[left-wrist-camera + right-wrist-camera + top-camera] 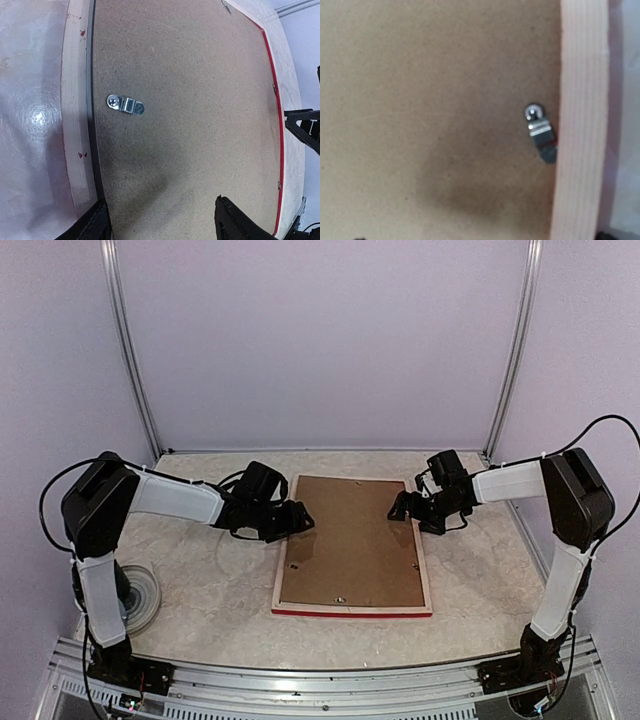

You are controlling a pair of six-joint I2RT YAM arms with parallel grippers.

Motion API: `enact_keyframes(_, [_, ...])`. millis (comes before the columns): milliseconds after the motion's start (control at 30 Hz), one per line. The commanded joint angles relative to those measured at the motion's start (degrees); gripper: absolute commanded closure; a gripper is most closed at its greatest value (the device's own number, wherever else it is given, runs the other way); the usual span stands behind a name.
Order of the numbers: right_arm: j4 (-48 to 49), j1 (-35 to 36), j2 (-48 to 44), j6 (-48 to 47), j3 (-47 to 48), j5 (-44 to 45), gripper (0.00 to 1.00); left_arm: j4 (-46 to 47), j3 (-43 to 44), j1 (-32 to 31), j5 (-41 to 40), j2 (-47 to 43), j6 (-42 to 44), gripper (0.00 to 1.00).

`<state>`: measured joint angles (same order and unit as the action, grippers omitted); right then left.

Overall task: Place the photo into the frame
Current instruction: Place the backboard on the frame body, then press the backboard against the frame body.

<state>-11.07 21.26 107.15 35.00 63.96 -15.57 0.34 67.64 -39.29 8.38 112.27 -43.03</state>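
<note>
The frame point(424, 575) lies face down on the table, pale wood back up, with a red edge along its near side. A brown backing board point(350, 540) fills it, so the photo is hidden. My left gripper point(300, 520) hovers open over the frame's left rim point(75, 125). Its fingertips straddle bare board point(185, 100) near a metal turn clip point(126, 104). My right gripper point(402, 508) is open over the frame's right side, above the board point(420, 100). A second clip point(540, 132) reaches onto the rim point(582, 125) there.
A round pale disc point(140, 595) lies on the table beside the left arm's base. White walls with metal uprights close the table on three sides. The right arm's dark fingers point(305, 127) show at the right of the left wrist view.
</note>
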Motion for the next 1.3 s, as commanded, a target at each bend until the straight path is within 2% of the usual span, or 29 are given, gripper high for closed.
enact_keyframes(0, [-0.1,0.5,0.2,-0.3,0.3,-0.4,0.01,-3.1,2.3,-1.6,-4.7,-0.9,3.4,0.3])
enact_keyframes(267, [-0.2,0.5,0.1,-0.2,0.3,-0.2,0.01,-10.0,7.7,-3.8,-13.3,-2.7,8.2,0.29])
enact_keyframes(500, [-0.3,0.5,-0.1,-0.1,0.5,-0.1,0.01,-11.5,8.0,-4.1,-12.7,-3.0,9.7,0.29])
enact_keyframes(767, [-1.2,0.6,-0.3,-0.4,0.9,1.3,0.01,-8.3,6.6,-4.2,-10.3,-1.3,9.4,0.3])
enact_keyframes(1000, [-4.9,0.6,-2.1,-1.8,1.5,9.0,0.01,-6.6,6.8,-4.2,-9.9,0.9,9.1,0.3])
enact_keyframes(1267, [-9.8,2.1,-2.1,-3.8,4.5,20.9,0.03,-10.9,12.6,-4.7,-19.6,5.6,12.4,0.3])
